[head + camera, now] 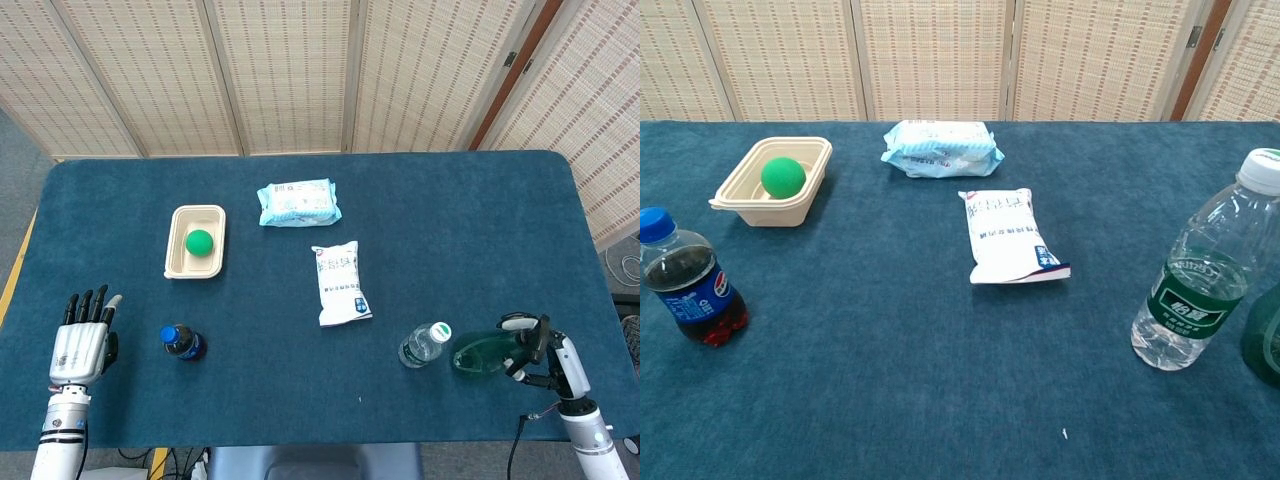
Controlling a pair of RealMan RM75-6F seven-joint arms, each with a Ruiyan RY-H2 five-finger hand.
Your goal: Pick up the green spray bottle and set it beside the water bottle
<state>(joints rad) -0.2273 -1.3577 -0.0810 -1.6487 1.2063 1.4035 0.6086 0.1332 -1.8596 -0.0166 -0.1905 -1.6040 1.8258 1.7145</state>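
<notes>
From the head view, we saw the translucent green plastic spray bottle on the dark blue cloth-covered table, just beside the clear plastic water bottle with a white cap and green label, at its three o'clock. Our right hand sat at the spray bottle's three o'clock, fingers around its far end; we could not tell whether they gripped it or only touched it. Our left hand hovered at the table's eight o'clock corner, fingers straight, apart and holding nothing. At its three o'clock stood a small dark cola bottle with a blue cap; at that bottle's twelve o'clock lay a beige tray with a green ball inside. A pale blue wipes pack and a white pouch lay nearer the middle.

From the chest view, we saw only a green sliver of the spray bottle at the frame's edge, close at the water bottle's four o'clock. Neither hand showed there.
</notes>
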